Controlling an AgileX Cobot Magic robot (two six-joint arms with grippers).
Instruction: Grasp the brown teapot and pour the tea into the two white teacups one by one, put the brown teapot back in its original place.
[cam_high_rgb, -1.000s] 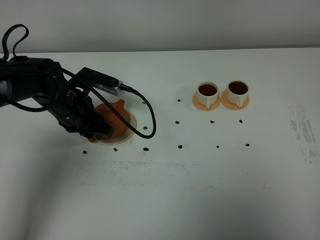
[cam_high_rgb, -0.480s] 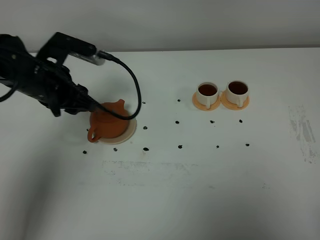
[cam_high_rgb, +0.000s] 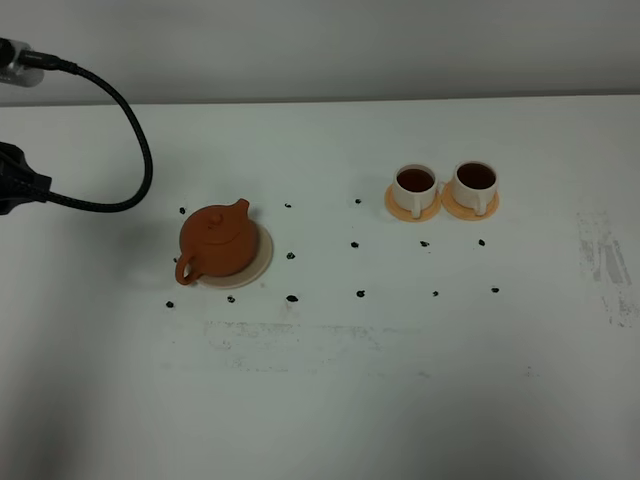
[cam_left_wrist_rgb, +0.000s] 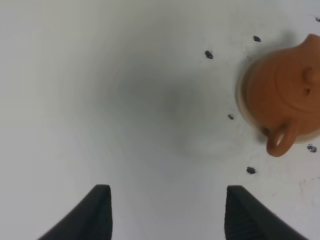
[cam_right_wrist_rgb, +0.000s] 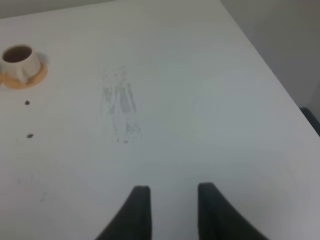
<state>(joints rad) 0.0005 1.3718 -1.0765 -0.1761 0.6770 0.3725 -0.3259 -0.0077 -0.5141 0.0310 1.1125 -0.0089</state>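
The brown teapot (cam_high_rgb: 218, 240) stands upright on the cream coaster (cam_high_rgb: 260, 262), left of the middle of the table, with nothing holding it. It also shows in the left wrist view (cam_left_wrist_rgb: 285, 95). The two white teacups (cam_high_rgb: 415, 187) (cam_high_rgb: 475, 184) hold dark tea and stand side by side on orange saucers at the back right. My left gripper (cam_left_wrist_rgb: 167, 220) is open and empty, well off to the teapot's left. Only part of it shows at the high view's left edge. My right gripper (cam_right_wrist_rgb: 172, 210) is empty with a narrow gap between its fingers, over bare table to the right of one cup (cam_right_wrist_rgb: 19, 59).
Small black dots (cam_high_rgb: 292, 298) mark the table around the teapot and cups. A black cable (cam_high_rgb: 140, 150) loops from the left arm above the table. A scuffed grey patch (cam_high_rgb: 605, 260) lies near the right edge. The table's right edge (cam_right_wrist_rgb: 270, 65) drops off beside the right gripper.
My left arm has let go of the teapot and pulled away up and to the left, out to the view's edge. The teapot stays on the coaster.
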